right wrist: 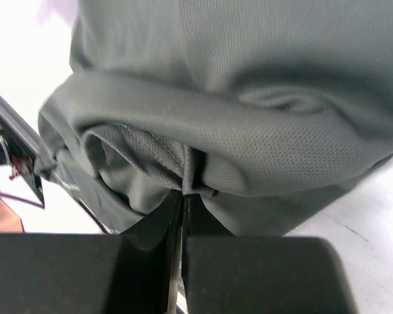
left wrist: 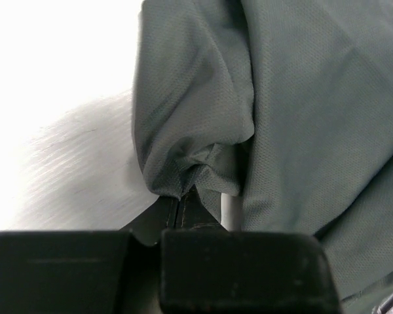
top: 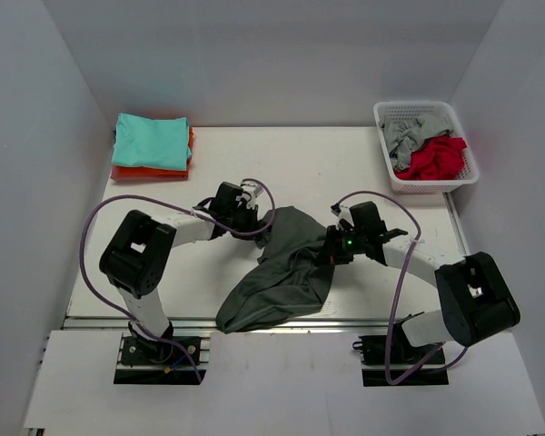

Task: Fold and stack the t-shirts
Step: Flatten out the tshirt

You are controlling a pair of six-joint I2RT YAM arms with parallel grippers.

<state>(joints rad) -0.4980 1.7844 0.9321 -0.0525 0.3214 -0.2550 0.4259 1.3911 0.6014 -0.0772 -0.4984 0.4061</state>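
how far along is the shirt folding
Done: a teal t-shirt folded on an orange t-shirt, far left. In hand: left gripper and right gripper pinch the charcoal t-shirt, not yet folded. To do: light grey t-shirt and red t-shirt, crumpled in the basket.

Plain pale grey walls point(top: 272, 64) close in on three sides here, back, left and right, boxing in a white table point(top: 363, 163). Light is soft and even, bright on the tabletop, and a metal rail point(top: 345, 323) runs along its near edge.
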